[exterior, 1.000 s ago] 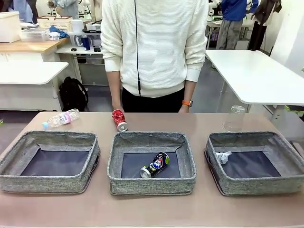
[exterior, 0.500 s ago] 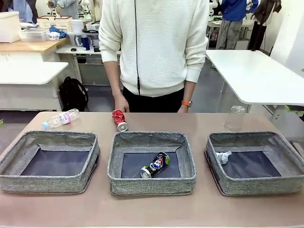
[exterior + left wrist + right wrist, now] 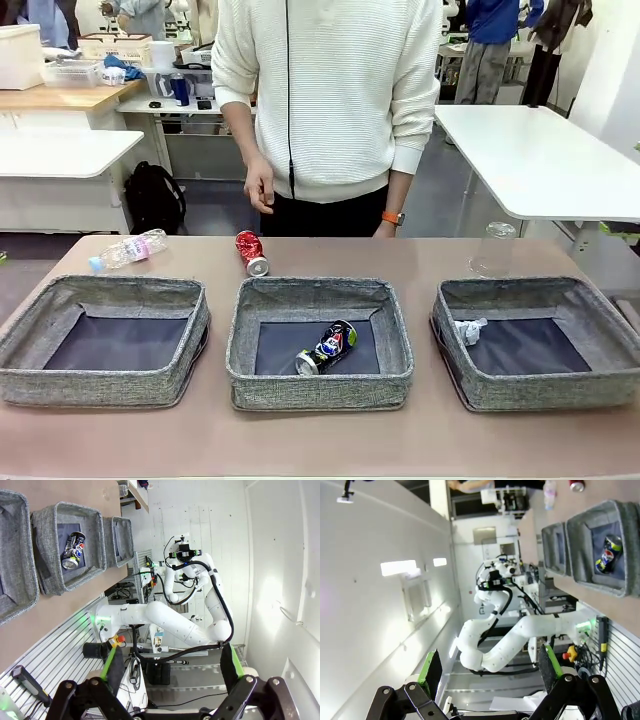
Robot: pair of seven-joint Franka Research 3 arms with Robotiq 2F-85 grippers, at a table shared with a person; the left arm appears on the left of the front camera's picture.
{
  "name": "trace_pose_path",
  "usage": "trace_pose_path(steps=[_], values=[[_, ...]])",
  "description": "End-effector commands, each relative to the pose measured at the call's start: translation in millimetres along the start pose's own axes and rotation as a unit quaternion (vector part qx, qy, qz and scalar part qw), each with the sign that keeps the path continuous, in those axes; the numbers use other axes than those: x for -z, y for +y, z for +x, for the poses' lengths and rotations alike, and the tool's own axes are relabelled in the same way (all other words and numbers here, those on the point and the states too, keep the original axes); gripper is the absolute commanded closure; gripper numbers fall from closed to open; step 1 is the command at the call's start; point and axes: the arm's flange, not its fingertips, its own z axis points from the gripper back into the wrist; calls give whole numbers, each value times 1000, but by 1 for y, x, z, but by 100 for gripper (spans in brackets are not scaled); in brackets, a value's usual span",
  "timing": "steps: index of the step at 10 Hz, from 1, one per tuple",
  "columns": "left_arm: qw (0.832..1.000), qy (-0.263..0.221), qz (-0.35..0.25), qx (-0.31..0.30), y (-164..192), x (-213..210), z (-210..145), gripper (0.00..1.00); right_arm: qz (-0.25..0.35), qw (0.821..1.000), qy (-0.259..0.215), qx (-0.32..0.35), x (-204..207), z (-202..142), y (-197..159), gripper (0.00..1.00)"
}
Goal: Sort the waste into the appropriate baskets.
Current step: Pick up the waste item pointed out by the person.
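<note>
Three grey baskets stand in a row: left (image 3: 100, 388), middle (image 3: 320, 385), right (image 3: 540, 392). A crushed dark blue can (image 3: 327, 347) lies in the middle basket, and a white paper wad (image 3: 468, 330) sits in the right one. Behind the baskets, on the table, lie a crushed red can (image 3: 251, 252) and a blue-capped clear bottle (image 3: 128, 250), and a clear cup (image 3: 493, 250) stands upright. My left gripper (image 3: 170, 675) is open and empty, far from the dark can (image 3: 73, 557). My right gripper (image 3: 489, 672) is also open and empty, away from the dark can (image 3: 607, 555) and red can (image 3: 576, 485).
A person in a white sweater stands at the far edge, one hand (image 3: 259, 190) raised at waist height above the table. Bare tabletop runs in front of the baskets. White tables stand behind. Each wrist view shows the other white arm (image 3: 170, 620) (image 3: 510, 635) beside the table.
The person's hand has lifted from the table beside the red can up to waist height. The waste and baskets have not moved.
</note>
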Motion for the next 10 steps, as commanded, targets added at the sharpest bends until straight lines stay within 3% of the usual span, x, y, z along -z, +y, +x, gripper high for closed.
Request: trace_pose_path(steps=[1,9,10], values=[[1000,-3,-6,10,-1,1,-1,0,9,1000,2,-10,1,1,2,0],[1000,0,0,0,0,0,0,0,9,1000,2,-10,1,1,2,0],[993,-35,99,-56,-13,25,18,0,9,1000,2,-10,1,1,2,0]])
